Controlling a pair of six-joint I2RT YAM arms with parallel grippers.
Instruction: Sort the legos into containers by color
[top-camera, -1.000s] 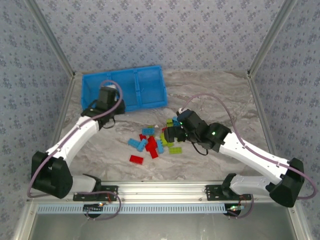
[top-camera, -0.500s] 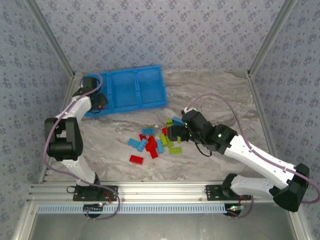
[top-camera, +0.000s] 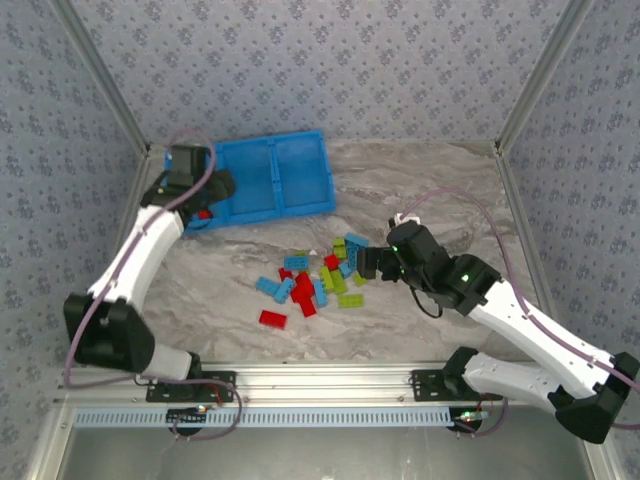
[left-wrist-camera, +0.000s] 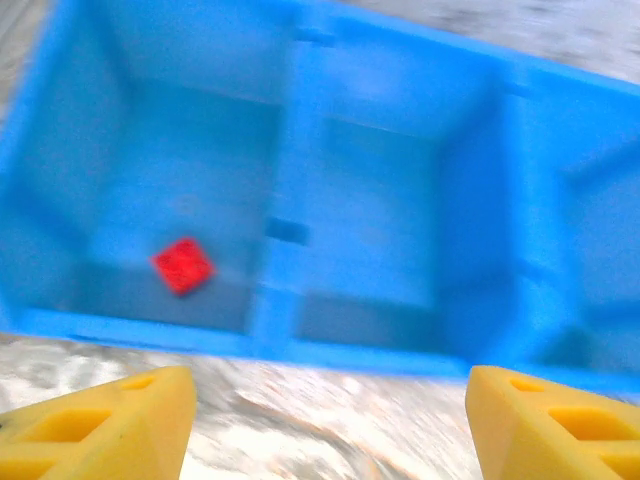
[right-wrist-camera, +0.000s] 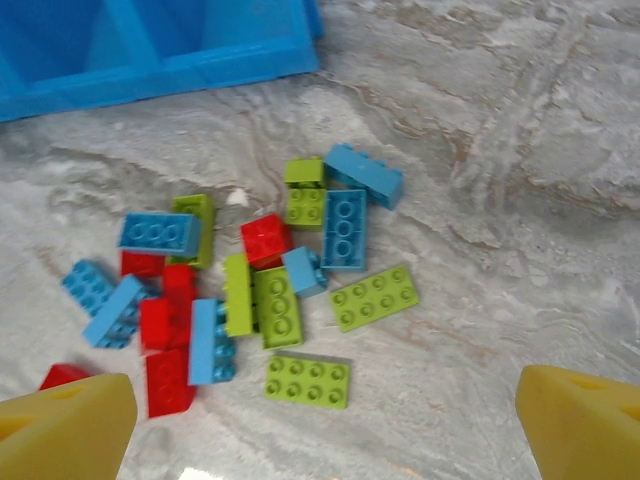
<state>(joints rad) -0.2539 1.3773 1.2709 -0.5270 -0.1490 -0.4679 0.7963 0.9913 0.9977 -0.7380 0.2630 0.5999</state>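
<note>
The legos lie in a loose pile (top-camera: 310, 280) of red, light blue and lime bricks mid-table. In the right wrist view a red brick (right-wrist-camera: 265, 240), a light blue brick (right-wrist-camera: 345, 228) and a flat lime plate (right-wrist-camera: 307, 380) stand out. My right gripper (top-camera: 366, 262) (right-wrist-camera: 325, 430) hovers open over the pile's right side, holding nothing. The containers are three compartments of one blue bin (top-camera: 280, 212) (left-wrist-camera: 280, 340). One red brick (left-wrist-camera: 182, 264) lies in the left compartment. My left gripper (top-camera: 207, 197) (left-wrist-camera: 328, 425) is open and empty at the bin's near-left edge.
The blue bin's corner (right-wrist-camera: 150, 50) shows at the top of the right wrist view. Patterned walls enclose the table at the back and on both sides. Bare marble surface (top-camera: 440, 190) stretches right of the bin and behind the right arm.
The left arm shifted a little at the bin's left end and its jaws opened; a red brick now lies in the left compartment. The right gripper drew back to the right.
</note>
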